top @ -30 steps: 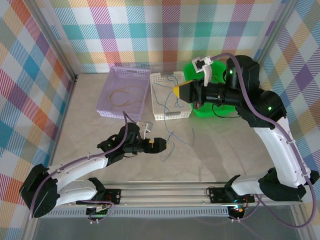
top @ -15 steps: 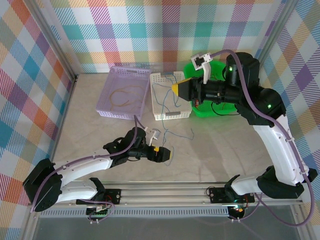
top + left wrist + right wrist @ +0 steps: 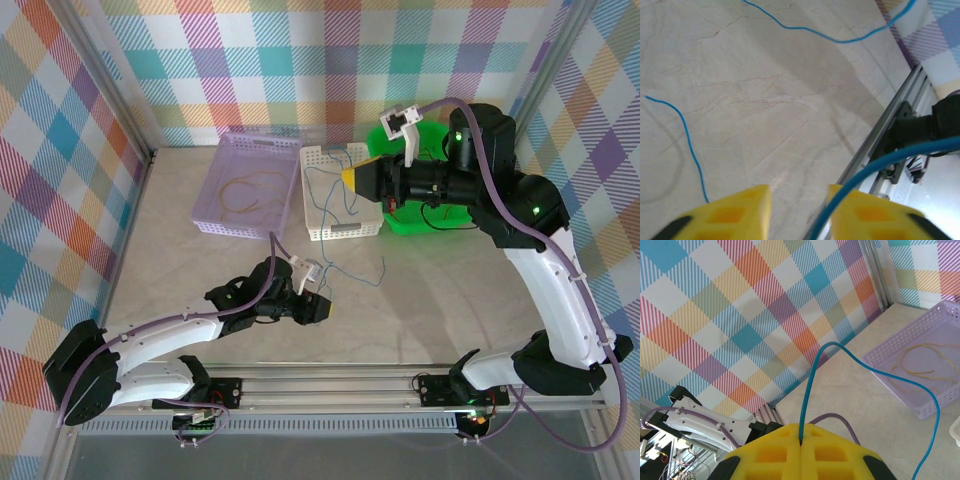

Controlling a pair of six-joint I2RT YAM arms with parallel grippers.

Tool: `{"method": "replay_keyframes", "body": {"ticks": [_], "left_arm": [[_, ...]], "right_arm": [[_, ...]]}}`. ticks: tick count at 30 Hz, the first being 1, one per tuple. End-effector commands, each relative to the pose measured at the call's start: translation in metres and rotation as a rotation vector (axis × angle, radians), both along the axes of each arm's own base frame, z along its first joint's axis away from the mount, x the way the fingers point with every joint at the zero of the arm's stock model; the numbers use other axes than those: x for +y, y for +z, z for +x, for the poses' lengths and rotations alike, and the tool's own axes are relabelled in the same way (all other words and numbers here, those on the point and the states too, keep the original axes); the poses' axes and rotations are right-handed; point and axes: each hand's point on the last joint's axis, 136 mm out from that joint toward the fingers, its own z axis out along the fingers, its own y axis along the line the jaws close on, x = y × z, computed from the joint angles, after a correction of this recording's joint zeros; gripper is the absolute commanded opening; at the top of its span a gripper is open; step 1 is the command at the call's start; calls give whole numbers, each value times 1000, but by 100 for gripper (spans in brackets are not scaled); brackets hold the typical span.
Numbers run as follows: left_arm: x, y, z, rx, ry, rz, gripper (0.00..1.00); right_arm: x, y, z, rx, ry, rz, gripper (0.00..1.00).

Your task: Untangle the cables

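The right gripper (image 3: 349,176) hangs above the white basket (image 3: 345,235), beside the green bin (image 3: 415,222). Its yellow fingers (image 3: 775,450) are pressed together, pinching a blue cable (image 3: 808,390) that comes out of the seam between them. From there the cable arcs up and then drops away toward the table (image 3: 450,290).

In the top view, thin blue strands run from that gripper down across the white basket and trail onto the table in front of it.

The left gripper (image 3: 322,308) sits low over the table, near the trailing blue ends. In the left wrist view its fingers (image 3: 747,207) stand apart, with a clear gap between them. A blue strand (image 3: 880,162) rises through that gap close against the right-hand finger. It looks loose rather than clamped, though the contact point lies at the very edge of the view. Two more lengths of blue lie on the table beyond.

An orange cable (image 3: 240,195) lies coiled by itself in the purple basket (image 3: 232,228), to the left of the white one.
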Motion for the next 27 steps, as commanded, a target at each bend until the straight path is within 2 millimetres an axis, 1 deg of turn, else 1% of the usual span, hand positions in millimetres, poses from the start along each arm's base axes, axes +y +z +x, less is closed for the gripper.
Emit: {"method": "replay_keyframes", "body": {"ticks": [1, 2, 5, 8, 10, 11, 15, 17, 20, 21, 23, 27], "left_arm": [[-1, 13, 2, -36, -4, 7, 11], [1, 13, 3, -42, 5, 16, 0], [13, 9, 6, -55, 46, 71, 0], [34, -5, 14, -67, 126, 177, 0], [48, -11, 22, -75, 198, 227, 0], [56, -17, 21, -58, 222, 265, 0], [86, -20, 32, -47, 366, 307, 0], [99, -17, 36, -38, 431, 299, 0], [116, -5, 40, -35, 506, 283, 0], [119, 2, 41, -41, 526, 271, 0], [124, 20, 43, -60, 546, 253, 0], [127, 64, 45, -123, 548, 209, 0]], "right_arm": [[-5, 12, -3, -23, -14, 23, 0], [-6, 13, -3, -28, -22, 22, 0], [-16, 18, 6, -61, -105, 19, 0], [-33, 34, 17, -130, -227, 38, 0], [-48, 47, 24, -187, -320, 47, 0], [-55, 52, 27, -210, -359, 47, 0], [-88, 73, 39, -305, -546, 29, 0], [-98, 79, 41, -346, -595, 25, 0], [-95, 79, 43, -363, -582, 2, 0], [-91, 76, 45, -359, -569, -15, 0], [-84, 72, 49, -350, -548, -38, 0], [-73, 66, 61, -358, -533, -70, 0]]}}
